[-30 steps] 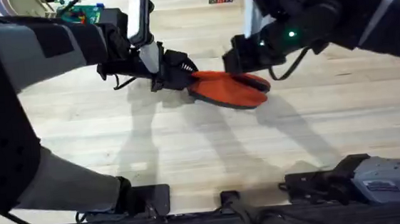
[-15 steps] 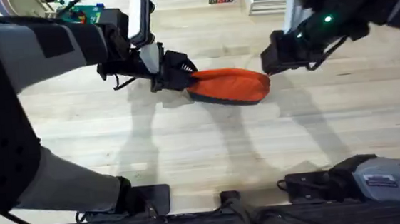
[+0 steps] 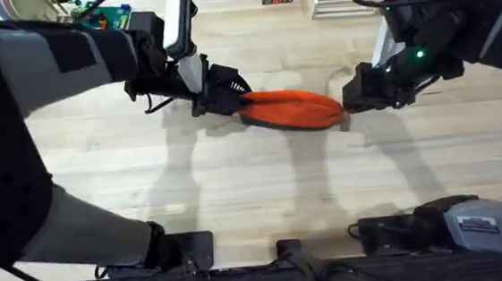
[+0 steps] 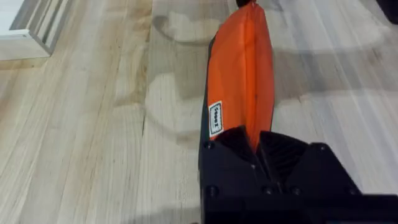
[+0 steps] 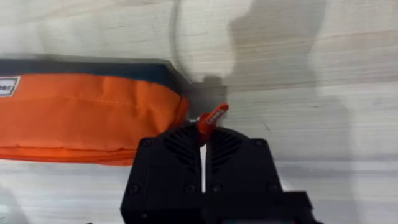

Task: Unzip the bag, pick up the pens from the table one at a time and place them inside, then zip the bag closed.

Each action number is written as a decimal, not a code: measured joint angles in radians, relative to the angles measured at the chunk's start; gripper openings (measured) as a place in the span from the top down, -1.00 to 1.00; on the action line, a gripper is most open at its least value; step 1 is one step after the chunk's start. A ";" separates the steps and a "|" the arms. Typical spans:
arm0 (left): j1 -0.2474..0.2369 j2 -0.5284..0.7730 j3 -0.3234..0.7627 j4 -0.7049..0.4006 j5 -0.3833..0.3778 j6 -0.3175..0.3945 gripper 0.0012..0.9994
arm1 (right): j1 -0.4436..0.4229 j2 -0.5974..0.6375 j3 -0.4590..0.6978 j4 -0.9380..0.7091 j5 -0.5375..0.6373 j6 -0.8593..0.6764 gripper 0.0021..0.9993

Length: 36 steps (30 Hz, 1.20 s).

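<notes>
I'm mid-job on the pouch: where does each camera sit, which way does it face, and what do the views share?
Overhead: above the arms' bases, looking down and forward at the light wooden plank table; both arms show, holding the small orange fabric pouch at opposite ends.
Left wrist: on the left arm, looking along the pouch; left pincer shut on its near end.
Right wrist: on the right arm, facing the pouch's other end; right pincer shut on the orange zipper pull tab.
Shared: pouch and table.

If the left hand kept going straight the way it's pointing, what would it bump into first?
The bag itself: the left hand is already clamped on its near end, and the bag stretches directly ahead. Past its far end sits the right hand, gripping the zipper pull, probably next in line, though depth is unclear.
</notes>
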 joint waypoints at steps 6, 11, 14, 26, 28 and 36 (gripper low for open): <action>0.000 0.000 0.000 0.000 -0.001 0.000 0.92 | -0.002 0.000 -0.004 0.011 0.003 0.004 0.80; 0.015 0.000 0.000 0.001 -0.013 0.000 0.92 | -0.022 -0.002 0.016 -0.018 0.027 0.006 -0.54; 0.024 0.000 0.000 0.001 -0.016 0.000 0.92 | -0.025 -0.028 0.050 -0.019 0.014 0.002 -0.98; 0.024 0.000 0.000 0.001 -0.016 0.000 0.92 | -0.025 -0.247 0.095 -0.065 -0.028 0.002 -1.00; 0.024 0.000 0.000 0.001 -0.016 0.000 0.92 | -0.025 -0.289 0.095 -0.074 -0.030 0.002 -1.00; 0.024 0.000 0.000 0.003 -0.014 0.001 0.41 | -0.023 -0.419 0.095 -0.093 -0.042 -0.023 -0.99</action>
